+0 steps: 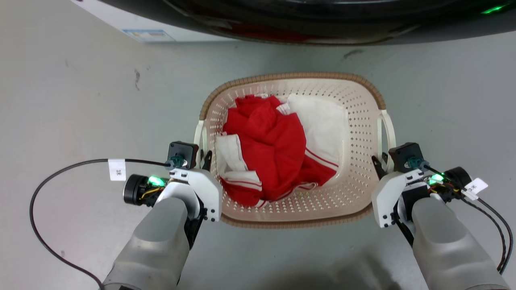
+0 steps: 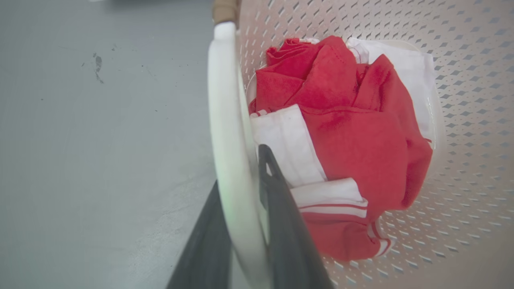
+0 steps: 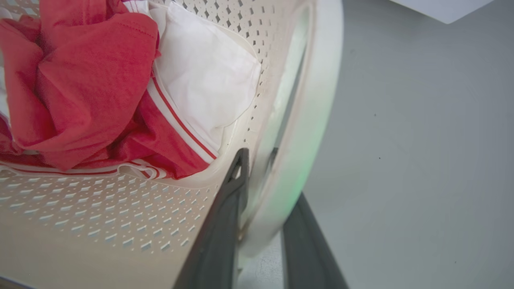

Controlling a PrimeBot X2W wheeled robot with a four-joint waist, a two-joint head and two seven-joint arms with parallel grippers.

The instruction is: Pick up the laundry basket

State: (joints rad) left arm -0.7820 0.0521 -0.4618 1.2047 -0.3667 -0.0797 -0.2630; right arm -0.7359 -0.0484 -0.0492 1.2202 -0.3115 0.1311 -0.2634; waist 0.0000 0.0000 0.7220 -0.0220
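The laundry basket is cream-white and perforated with a brown woven-look rim, and it stands on the grey floor straight ahead. Red and white clothes lie inside it. My left gripper is at the basket's left white handle, one dark finger on each side, shut on it. At the right handle, my right gripper grips the same way, shut with the handle between its fingers. The fingertips are partly hidden behind the handles.
The washing machine's dark round door and white body lie just beyond the basket. A black cable loops over the floor at my left and another at my right. Grey floor surrounds the basket.
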